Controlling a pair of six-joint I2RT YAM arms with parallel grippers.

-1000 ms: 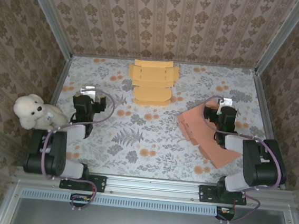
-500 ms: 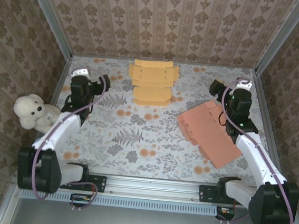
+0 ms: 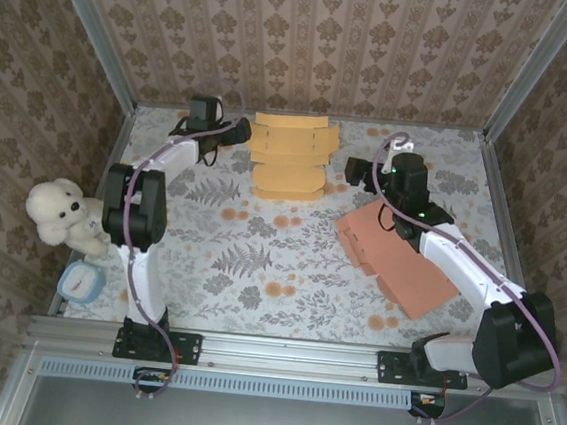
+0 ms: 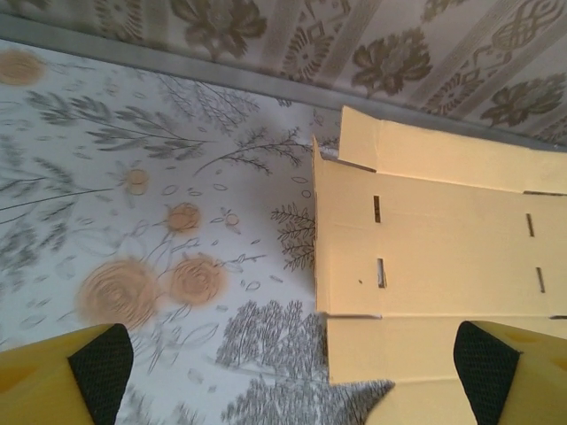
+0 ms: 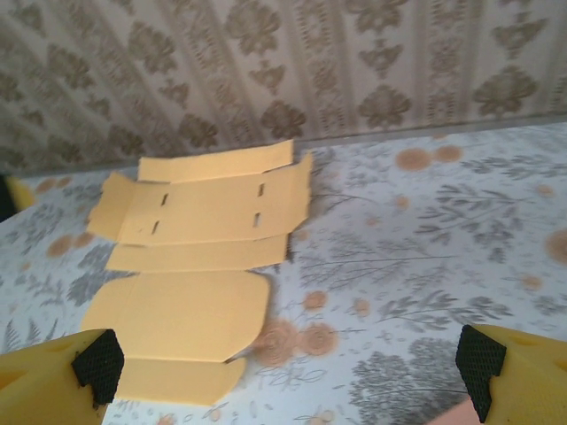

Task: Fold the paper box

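Clearly, spread fingers [image 5: 97, 363] are near the unfolded paper box [image 5: 208, 208].

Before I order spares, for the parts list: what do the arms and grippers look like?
Both the left arm and right arm have white links, black joint housings and a purple cable looped alongside. The fingers of the left gripper and right gripper are yellow with black textured pads.

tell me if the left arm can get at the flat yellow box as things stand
Probably yes. The left gripper hangs open right beside the left edge of the flat yellow box. Its wrist view shows bare table up to the cardboard, with nothing between.
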